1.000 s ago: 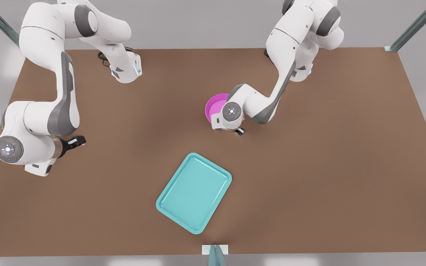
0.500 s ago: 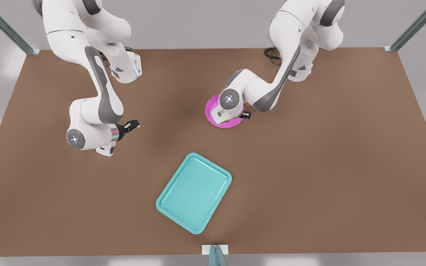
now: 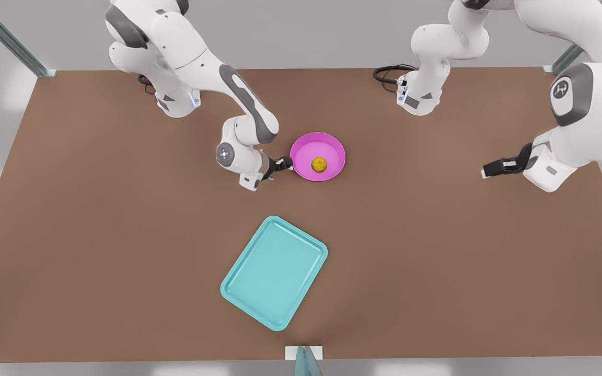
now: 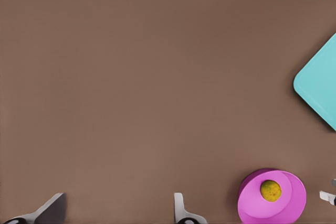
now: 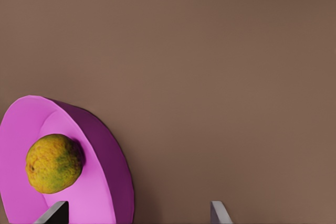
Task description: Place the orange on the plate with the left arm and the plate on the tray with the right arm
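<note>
Table (image 3: 437, 261): brown, carrying everything.
Tray (image 3: 275, 272): turquoise, at 6 o'clock from the plate in the front view, well apart from it.
Plate (image 3: 332, 149): pink, flat on the table near its middle.
Right gripper (image 3: 284, 164): at the plate's 9 o'clock rim, fingers parted around the rim.
Left gripper (image 3: 490, 169): far off at the plate's 3 o'clock, fingers spread, holding nothing.
Orange (image 3: 319, 164): resting in the plate's middle.

Brown tabletop (image 3: 437, 261), grey wall (image 3: 306, 31) behind, perhaps metal corner posts (image 3: 11, 44).
</note>
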{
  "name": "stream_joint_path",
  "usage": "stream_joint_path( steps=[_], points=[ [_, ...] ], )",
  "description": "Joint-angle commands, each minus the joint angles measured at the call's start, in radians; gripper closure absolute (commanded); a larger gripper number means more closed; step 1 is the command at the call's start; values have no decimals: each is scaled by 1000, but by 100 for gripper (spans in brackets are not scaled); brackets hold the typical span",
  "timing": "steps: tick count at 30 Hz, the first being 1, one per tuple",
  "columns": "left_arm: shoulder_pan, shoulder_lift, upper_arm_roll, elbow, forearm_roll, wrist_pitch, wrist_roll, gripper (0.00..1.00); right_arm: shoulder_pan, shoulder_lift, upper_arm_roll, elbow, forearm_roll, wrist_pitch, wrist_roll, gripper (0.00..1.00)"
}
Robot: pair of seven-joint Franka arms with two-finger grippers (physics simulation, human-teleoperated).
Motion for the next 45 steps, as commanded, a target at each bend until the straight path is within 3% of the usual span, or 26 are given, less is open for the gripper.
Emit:
stream_joint_path(
  steps=[1, 10, 22, 25, 26, 40, 45],
  points=[
    [0, 8, -5, -4, 26, -6, 245, 0, 5, 10, 7, 4, 44, 129, 101, 0],
    [-4, 10, -8, -11, 17, -9, 236, 0, 6, 23, 76, -13, 44, 128, 100, 0],
    [-4, -10, -16, 0, 12, -40, 184, 0, 77, 73, 81, 10, 46, 120, 100, 0],
    [-6, -18, -16, 0, 11, -58, 184, 0, 77, 72, 81, 10, 46, 116, 100, 43],
    [-6, -16, -16, -1, 11, -58, 184, 0, 75, 72, 81, 10, 46, 114, 100, 53],
    [-4, 0, -16, -3, 12, -28, 198, 0, 69, 58, 82, 12, 46, 113, 100, 79],
    [-4, 0, -15, -1, 12, -28, 186, 0, 39, 27, 81, 35, 46, 88, 98, 79]
  ],
)
